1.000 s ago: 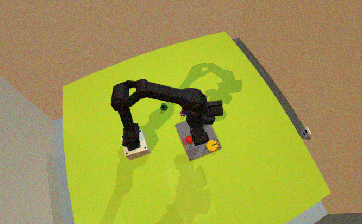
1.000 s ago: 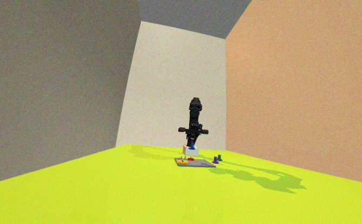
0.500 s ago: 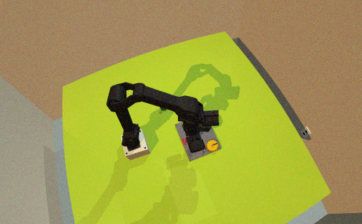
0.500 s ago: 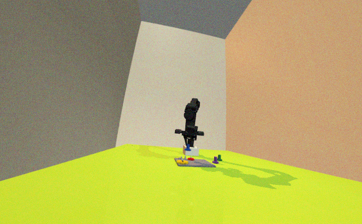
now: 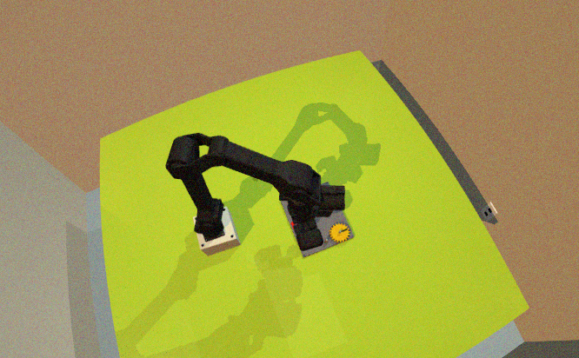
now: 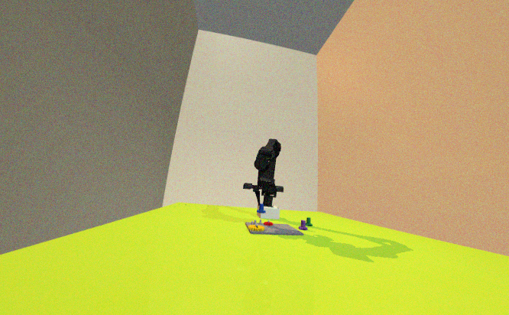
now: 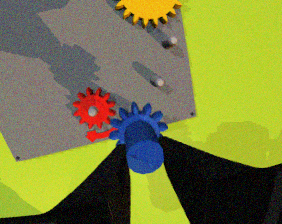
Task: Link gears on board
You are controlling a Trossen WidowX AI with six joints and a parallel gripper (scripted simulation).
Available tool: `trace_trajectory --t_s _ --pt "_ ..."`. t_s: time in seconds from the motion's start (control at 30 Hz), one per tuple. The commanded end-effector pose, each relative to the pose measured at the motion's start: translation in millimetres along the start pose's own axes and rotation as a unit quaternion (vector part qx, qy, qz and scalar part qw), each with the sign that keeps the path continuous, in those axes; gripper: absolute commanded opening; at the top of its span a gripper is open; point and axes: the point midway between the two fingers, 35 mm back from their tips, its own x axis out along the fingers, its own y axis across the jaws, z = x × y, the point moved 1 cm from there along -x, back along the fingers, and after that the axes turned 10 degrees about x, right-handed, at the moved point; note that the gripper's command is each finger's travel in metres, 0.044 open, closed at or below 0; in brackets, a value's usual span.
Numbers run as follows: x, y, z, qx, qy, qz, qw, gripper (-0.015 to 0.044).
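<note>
The gripper (image 6: 261, 202) (image 7: 144, 144) is shut on the handle of a blue gear (image 6: 260, 209) (image 7: 136, 122), held above the grey board (image 5: 332, 218) (image 6: 287, 229) (image 7: 22, 75). In the wrist view the blue gear overlaps the board's edge, beside the red gear (image 7: 105, 106) (image 6: 268, 223). The yellow gear (image 5: 342, 232) (image 6: 255, 228) (image 7: 149, 7) sits at a board corner. Two bare pegs show in the wrist view: one peg (image 7: 159, 82) nearer the blue gear, another peg (image 7: 173, 41) near the yellow gear. A purple gear (image 6: 303, 225) and a green gear (image 6: 308, 222) stand on the table. The fingers are hidden in the top view.
A red arrow (image 7: 94, 135) lies beside the red gear. The arm's white base block (image 5: 230, 223) (image 6: 272, 212) stands away from the board. The arm covers part of the board in the top view, and shadows fall on the board and table.
</note>
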Motion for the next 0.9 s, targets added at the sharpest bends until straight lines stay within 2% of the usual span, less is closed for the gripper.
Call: trace_trajectory --t_s 0.0,0.5,0.87 --pt "0 0 0 -0.002 -0.001 0.002 1.000 0.0000" --pt "1 0 0 -0.006 -0.001 0.002 1.000 0.0000" --pt "14 0 0 -0.103 -0.001 0.002 0.995 0.0000"
